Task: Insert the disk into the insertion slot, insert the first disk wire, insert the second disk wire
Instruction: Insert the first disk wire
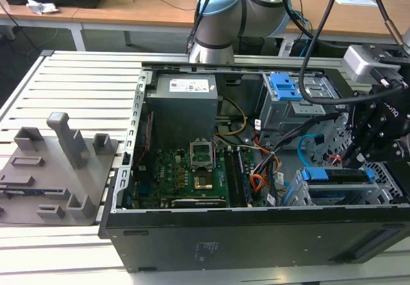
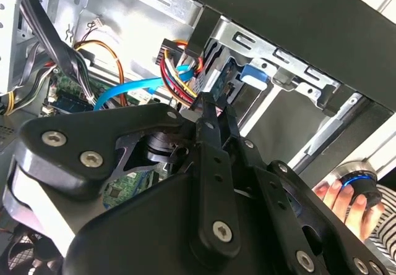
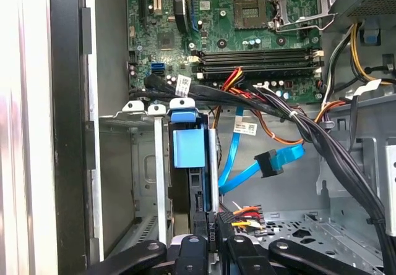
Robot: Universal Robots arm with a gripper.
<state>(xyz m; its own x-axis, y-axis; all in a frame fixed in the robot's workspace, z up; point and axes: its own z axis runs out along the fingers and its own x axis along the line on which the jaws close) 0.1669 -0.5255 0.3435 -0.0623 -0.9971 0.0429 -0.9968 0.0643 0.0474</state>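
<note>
The disk point(image 1: 338, 185), grey in its bright blue caddy, lies inside the insertion slot point(image 1: 388, 173) of the silver perforated cage at the case's front, on the exterior view's right. My gripper point(image 1: 357, 159) hangs just over its near end. In the first wrist view the disk point(image 3: 199, 188) shows edge-on with its blue tab point(image 3: 189, 146), and my gripper point(image 3: 213, 241) is shut on a black connector point(image 3: 212, 225) with red, yellow and black wires, right at the disk's end. A loose blue wire point(image 3: 272, 162) with a black plug hangs beside it. The second wrist view shows the gripper point(image 2: 207, 105) pinching the same wire bundle point(image 2: 178, 62).
The open black computer case point(image 1: 256, 234) lies on a slatted table. A larger grey cage with a blue clip point(image 1: 284, 86) stands behind. Thick black cables point(image 3: 309, 133) cross above the disk. A grey fixture point(image 1: 61, 163) sits at the exterior view's left. A person's hand point(image 2: 337, 196) holds a knob.
</note>
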